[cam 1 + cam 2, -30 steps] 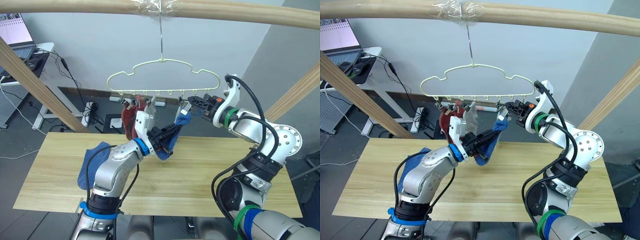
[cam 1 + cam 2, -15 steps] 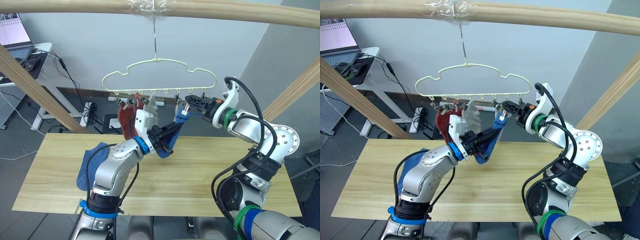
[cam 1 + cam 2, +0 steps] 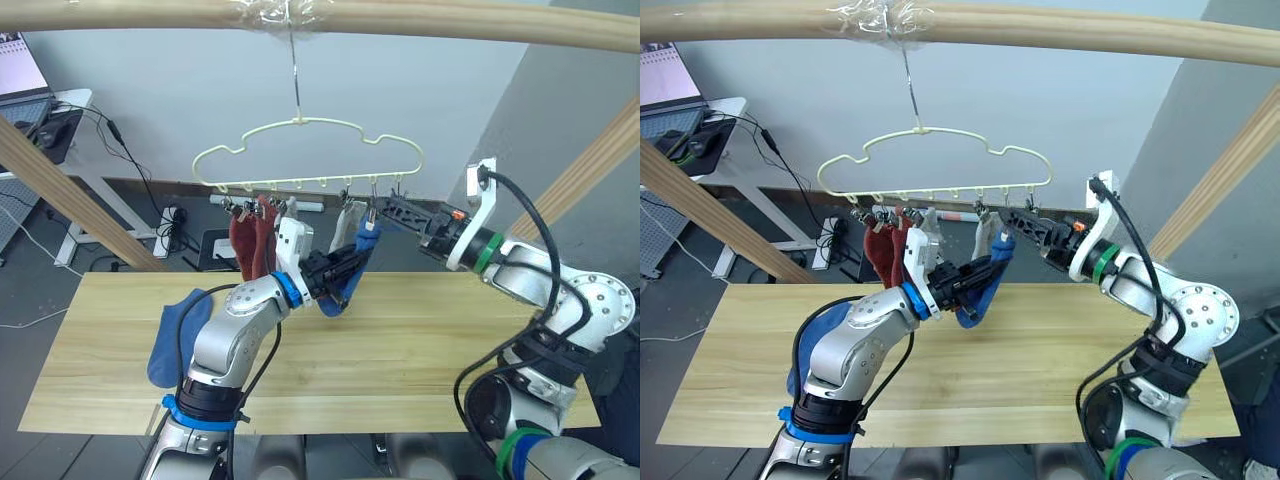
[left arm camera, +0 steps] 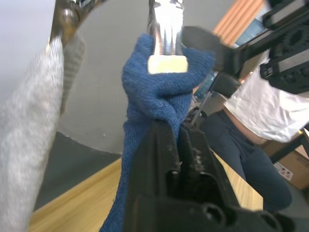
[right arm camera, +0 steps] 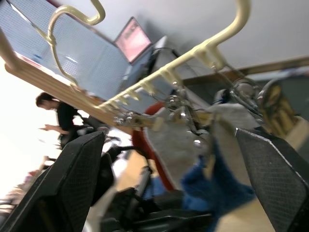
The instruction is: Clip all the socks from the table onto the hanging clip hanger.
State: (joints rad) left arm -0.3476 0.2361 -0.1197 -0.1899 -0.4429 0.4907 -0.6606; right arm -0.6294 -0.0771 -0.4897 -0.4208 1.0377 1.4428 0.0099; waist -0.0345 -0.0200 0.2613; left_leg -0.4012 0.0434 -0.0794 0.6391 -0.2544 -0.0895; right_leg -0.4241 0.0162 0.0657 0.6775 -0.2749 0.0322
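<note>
Counter: we see the long counter of light yellowish wood planks point(image 3: 420, 350) running across under both arms.
Pole: a pale round wooden pole point(image 3: 450, 20) crosses overhead, and the hanger's hook hangs from it at a patch of clear tape.
Clip hanger: the thin pale yellow-green wire clip hanger with a wavy outline point(image 3: 305, 150) hangs above the counter's far edge, a row of small metal clips along its lower bar.
Socks already hung: two rust-red ankle socks point(image 3: 250, 243) hang side by side from clips at the robot's left end; two light grey ankle socks point(image 3: 348, 219) hang from clips further toward the right.
Sock on the counter: one blue ankle sock of plain fabric point(image 3: 172, 335) lies on the counter's left part, beside the left arm.
Sock at the clip: a second blue ankle sock point(image 4: 157, 96) has its top edge caught in a metal clip point(image 4: 166, 29), its body drooping below.
Left claw point(image 3: 345, 265): we see it pinching this second blue sock just under the clip.
Right claw point(image 3: 392, 207): spread wide, its black fingers point(image 5: 72, 179) apart, just beside the clips at the hanger's right end.
</note>
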